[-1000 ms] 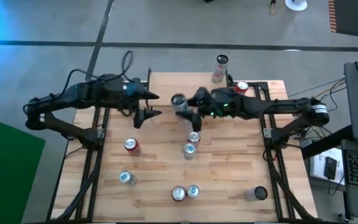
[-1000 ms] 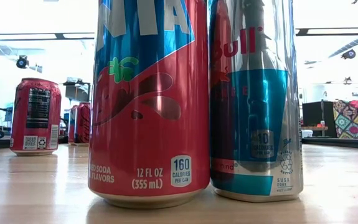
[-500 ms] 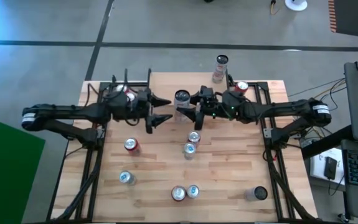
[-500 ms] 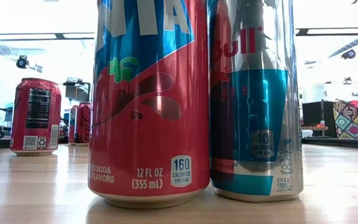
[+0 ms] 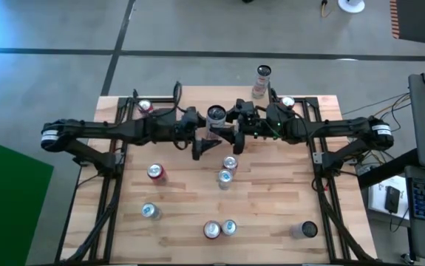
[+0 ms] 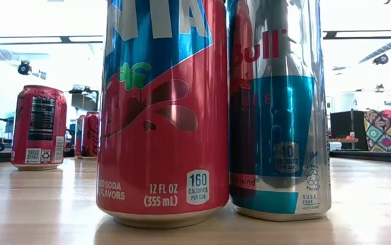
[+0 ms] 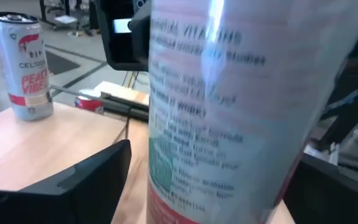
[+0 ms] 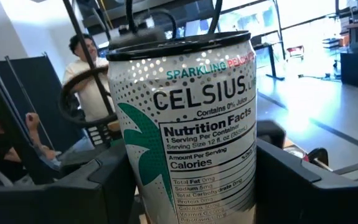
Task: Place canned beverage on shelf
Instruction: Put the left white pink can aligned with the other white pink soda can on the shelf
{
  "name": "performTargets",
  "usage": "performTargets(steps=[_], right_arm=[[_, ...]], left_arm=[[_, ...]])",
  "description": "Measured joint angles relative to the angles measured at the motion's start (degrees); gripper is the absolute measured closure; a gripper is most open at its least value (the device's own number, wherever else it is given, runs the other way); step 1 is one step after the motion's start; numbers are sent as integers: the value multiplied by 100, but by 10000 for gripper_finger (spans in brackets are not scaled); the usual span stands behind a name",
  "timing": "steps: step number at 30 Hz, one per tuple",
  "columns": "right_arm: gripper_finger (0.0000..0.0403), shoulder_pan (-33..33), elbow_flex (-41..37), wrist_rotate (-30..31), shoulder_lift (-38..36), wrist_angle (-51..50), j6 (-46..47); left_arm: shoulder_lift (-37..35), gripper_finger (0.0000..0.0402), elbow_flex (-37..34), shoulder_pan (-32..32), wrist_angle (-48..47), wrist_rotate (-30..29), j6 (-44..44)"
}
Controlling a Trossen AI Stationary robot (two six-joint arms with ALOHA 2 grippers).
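Note:
A silver Celsius can (image 5: 216,114) hangs upright over the middle of the table's far half, with my right gripper (image 5: 228,131) shut on it from the right. My left gripper (image 5: 205,138) has come in from the left and is open. Its fingers (image 7: 98,177) stand on either side of the same can (image 7: 228,112), and a narrow gap shows at the one finger I can see clearly. I cannot make out the shelf in any view. My right gripper pinches the can's side wall (image 8: 142,186) between its two fingers (image 8: 101,183), below the can's middle. The fingers come in about level from the table's right side. The can stands upright in the hold, lifted clear of the tabletop.
Several cans stand on the slatted tabletop (image 5: 271,199): two close together (image 5: 228,171) just in front of the grippers, and others at the left (image 5: 155,172) and near edge (image 5: 219,228). A tall can (image 5: 262,80) stands at the far edge. The low view is filled by a red can (image 6: 161,109) and a silver-blue one (image 6: 277,109).
My left gripper has moved toward the table's right and down to the held can, tipping toward level, so its fingers now flank the can. My right gripper has kept its place and tipped its wrist up. The can's top has shifted slightly toward the far edge.

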Motion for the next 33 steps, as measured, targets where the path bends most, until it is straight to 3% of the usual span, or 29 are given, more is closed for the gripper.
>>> performTargets(steps=[10,15,25,33], right_arm=[[158,-22,-5,15,-247,-488,-123],[146,-61,-13,-37,-285,-681,-97],[47,-98,207,-22,-358,-1010,211],[77,-142,365,-61,-319,-1476,190]], left_arm=[[334,172,944,0,-1408,-102,515],[434,172,1151,2,-1646,-90,572],[485,156,1179,33,-2319,-231,560],[483,156,1191,33,-2265,-208,509]])
